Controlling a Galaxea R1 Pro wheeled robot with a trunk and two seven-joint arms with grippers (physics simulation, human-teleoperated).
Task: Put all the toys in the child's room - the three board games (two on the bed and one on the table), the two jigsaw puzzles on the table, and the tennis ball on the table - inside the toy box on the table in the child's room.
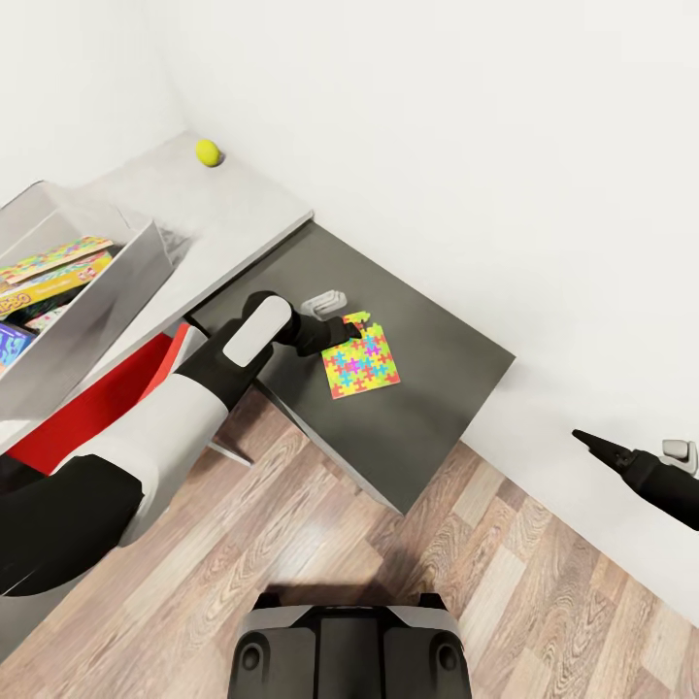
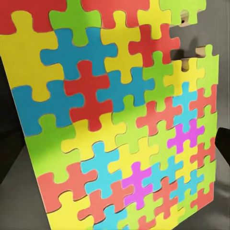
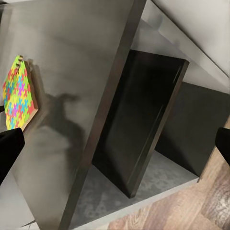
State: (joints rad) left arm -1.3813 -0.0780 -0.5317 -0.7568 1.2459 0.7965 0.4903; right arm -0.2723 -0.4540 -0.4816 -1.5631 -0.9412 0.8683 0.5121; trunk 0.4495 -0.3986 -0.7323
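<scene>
A multicoloured jigsaw puzzle (image 1: 362, 367) lies on the dark grey table (image 1: 437, 340), casting a shadow on it in the right wrist view. My left gripper (image 1: 351, 327) is open over the puzzle's far edge, and the puzzle (image 2: 115, 124) is very close in the left wrist view. The tennis ball (image 1: 207, 152) lies at the far corner of the light grey table (image 1: 243, 209). The translucent toy box (image 1: 136, 254) stands at the left with board games (image 1: 53, 269) inside. My right gripper (image 1: 590, 444) hovers open to the right, away from the table, its fingers (image 3: 9, 149) spread wide.
White walls close in behind both tables. A red panel (image 1: 97, 400) sits under the light table beside my left arm. Below the dark table stands a dark shelf board (image 3: 143, 120). Wood floor (image 1: 388, 544) lies between my base (image 1: 349, 646) and the table.
</scene>
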